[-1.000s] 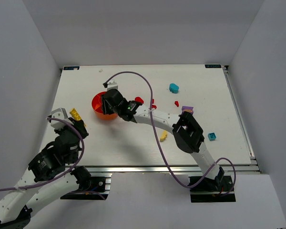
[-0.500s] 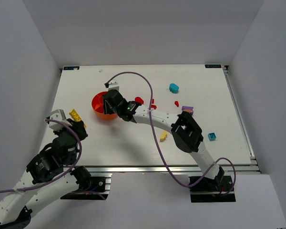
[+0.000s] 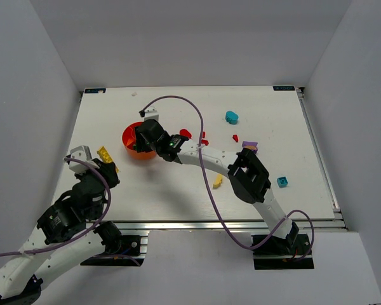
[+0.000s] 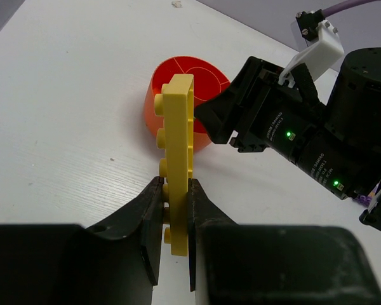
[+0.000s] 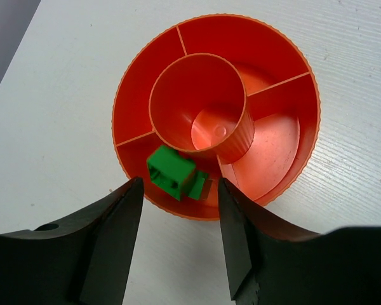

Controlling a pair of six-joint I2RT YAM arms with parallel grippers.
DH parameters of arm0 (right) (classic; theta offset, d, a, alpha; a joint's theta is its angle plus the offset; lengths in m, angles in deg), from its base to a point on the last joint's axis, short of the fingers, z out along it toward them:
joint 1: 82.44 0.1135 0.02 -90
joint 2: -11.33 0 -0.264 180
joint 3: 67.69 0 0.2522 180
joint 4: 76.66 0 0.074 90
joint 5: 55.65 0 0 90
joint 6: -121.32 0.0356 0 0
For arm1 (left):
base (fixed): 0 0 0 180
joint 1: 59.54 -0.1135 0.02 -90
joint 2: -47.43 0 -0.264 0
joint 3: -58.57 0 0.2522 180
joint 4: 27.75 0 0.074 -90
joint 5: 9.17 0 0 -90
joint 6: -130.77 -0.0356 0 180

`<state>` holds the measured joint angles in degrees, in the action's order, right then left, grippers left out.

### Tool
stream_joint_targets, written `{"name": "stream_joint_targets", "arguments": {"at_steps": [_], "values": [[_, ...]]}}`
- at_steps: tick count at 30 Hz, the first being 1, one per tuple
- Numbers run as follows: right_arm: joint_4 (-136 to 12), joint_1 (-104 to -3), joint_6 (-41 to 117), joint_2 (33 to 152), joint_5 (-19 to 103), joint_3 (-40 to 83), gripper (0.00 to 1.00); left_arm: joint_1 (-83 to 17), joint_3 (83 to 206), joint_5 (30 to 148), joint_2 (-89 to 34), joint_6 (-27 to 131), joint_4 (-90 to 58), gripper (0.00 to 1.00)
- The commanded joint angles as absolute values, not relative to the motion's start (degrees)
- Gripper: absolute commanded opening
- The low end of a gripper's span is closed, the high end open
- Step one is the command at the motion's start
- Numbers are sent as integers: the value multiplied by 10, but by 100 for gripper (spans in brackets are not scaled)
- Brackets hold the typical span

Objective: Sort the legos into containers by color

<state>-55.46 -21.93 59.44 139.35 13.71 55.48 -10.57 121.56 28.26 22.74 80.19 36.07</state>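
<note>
Both fingers of the right gripper (image 5: pixel 179 189) stand apart over the near rim of the round orange-red plastic bowl (image 5: pixel 267 159). A small green plastic brick (image 5: pixel 170 170) lies between them, free of both pads, in the bowl's outer ring, against the raised central cup (image 5: pixel 235 133).

Clamped shut, the left gripper (image 4: pixel 174 190) pinches a flat yellow studded plastic plate (image 4: pixel 178 127) by its two faces. The plate stands on edge and juts out beyond the fingertips toward the bowl.

Thin ribs split the bowl's outer ring into compartments around the cup, and the green brick is the only piece seen in it.

On the white table (image 3: pixel 114 114) the bowl stands left of the middle, well apart from the left and far edges. The left gripper hangs near the left edge, between the bowl and the near-left corner.

Loose bricks lie on the right half:
- a cyan one (image 3: pixel 232 117) toward the far edge
- small red ones (image 3: pixel 235 137) near the middle
- a purple one (image 3: pixel 249 146) beside the right arm's elbow
- a yellow one (image 3: pixel 217 182) and a blue-green one (image 3: pixel 282 182) toward the near edge
</note>
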Motion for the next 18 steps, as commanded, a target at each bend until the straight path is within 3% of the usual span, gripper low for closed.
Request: {"name": "stream_joint_targets", "arguments": {"at_steps": [1, 5, 7, 9, 12, 15, 17, 18], "values": [[-580, -218, 598, 1398, 130, 578, 56, -103, 1217, 298, 226, 797, 346, 0], [-558, -221, 596, 1370, 153, 576, 42, -103, 1212, 326, 227, 777, 323, 0], [-546, -232, 577, 1337, 210, 567, 27, -103, 1206, 345, 224, 753, 295, 0], [-539, -255, 523, 1295, 314, 554, 20, -103, 1199, 357, 219, 736, 275, 0], [-523, -308, 437, 1229, 530, 512, 18, -103, 1190, 362, 199, 708, 235, 0], [-581, -375, 414, 1145, 697, 394, 16, -108, 1189, 362, 163, 684, 197, 0], [-638, -409, 404, 1105, 751, 302, 21, -114, 1190, 371, 130, 663, 167, 0], [-650, -428, 381, 1066, 787, 277, 28, -114, 1188, 372, 118, 655, 160, 0]]}}
